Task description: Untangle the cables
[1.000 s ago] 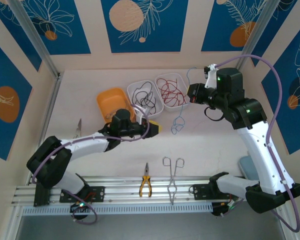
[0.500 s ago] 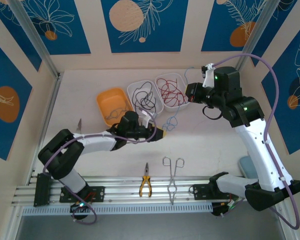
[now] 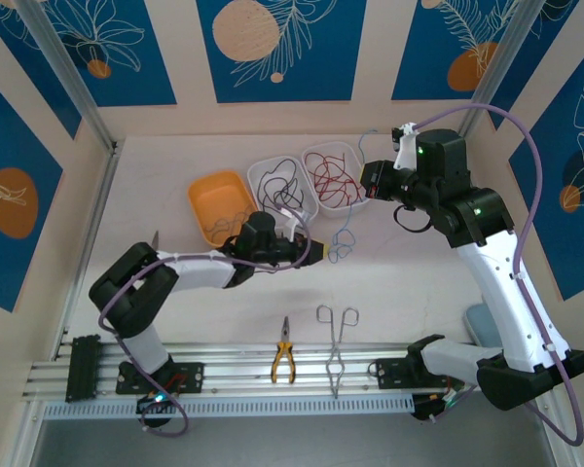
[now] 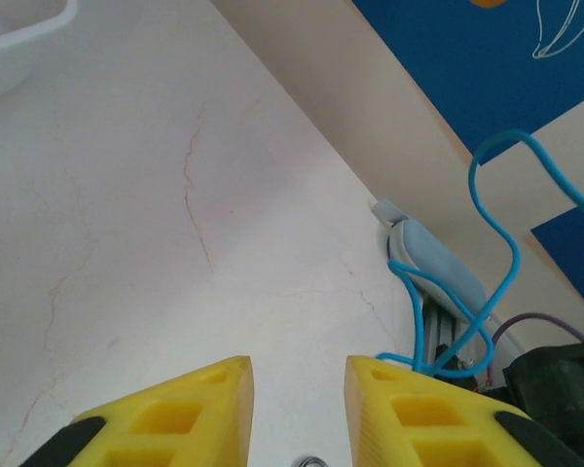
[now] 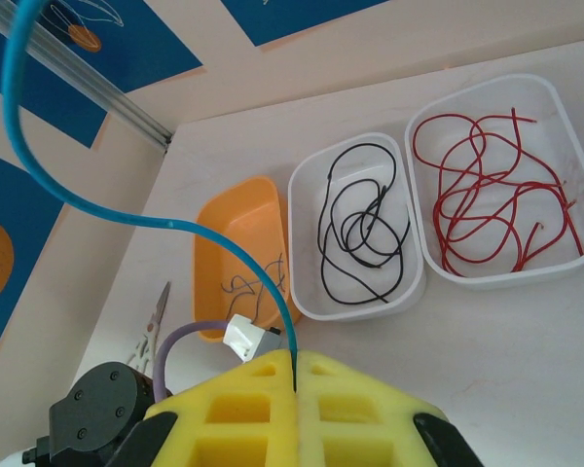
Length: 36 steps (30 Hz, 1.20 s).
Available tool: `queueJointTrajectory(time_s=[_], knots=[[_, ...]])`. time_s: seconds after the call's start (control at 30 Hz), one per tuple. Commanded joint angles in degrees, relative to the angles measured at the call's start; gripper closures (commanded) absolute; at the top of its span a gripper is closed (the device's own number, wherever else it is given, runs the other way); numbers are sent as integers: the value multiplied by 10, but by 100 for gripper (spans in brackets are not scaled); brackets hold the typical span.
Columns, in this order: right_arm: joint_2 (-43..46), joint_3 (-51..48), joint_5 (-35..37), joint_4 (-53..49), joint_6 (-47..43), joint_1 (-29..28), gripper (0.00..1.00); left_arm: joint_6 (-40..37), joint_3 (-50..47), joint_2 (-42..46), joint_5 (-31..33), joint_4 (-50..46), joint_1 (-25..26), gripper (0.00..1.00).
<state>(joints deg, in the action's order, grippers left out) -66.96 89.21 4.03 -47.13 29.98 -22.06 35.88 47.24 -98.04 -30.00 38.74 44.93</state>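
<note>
Right tool pinches the blue cable up high; its loops dangle just beyond the left tool, half-open on nothing, so left's the nearer arm

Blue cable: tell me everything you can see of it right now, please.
The blue cable is one thin, glossy, flexible strand, bright blue, looking plastic-coated. It is pinched partway along in the seam of the shut right tool, held up above the table. From there a tail arcs up and away, and the rest hangs in loose curly loops. The lowest loops sit right beside the tip of the left tool, whose jaws stand apart with nothing between them. Whether the loops touch the table cannot be told.
</note>
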Motion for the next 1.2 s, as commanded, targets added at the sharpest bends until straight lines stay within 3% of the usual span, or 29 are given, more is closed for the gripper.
queueJointTrajectory(time_s=[0.0, 0.23, 0.53, 0.83, 1.17], knots=[[1, 16, -9, 5, -11, -4, 100, 8, 20, -7, -10, 37, 5, 68], [1, 13, 0, 3, -11, -4, 100, -11, 5, 19, 4, 22, 6, 72], [0, 12, -1, 4, -11, -4, 100, -51, -35, 95, 87, -46, 3, 70], [-8, 18, -8, 4, -11, -4, 100, -115, -13, 89, 0, -78, 4, 69], [-13, 18, -10, 7, -10, -3, 100, -123, -5, 82, -29, -83, 3, 64]])
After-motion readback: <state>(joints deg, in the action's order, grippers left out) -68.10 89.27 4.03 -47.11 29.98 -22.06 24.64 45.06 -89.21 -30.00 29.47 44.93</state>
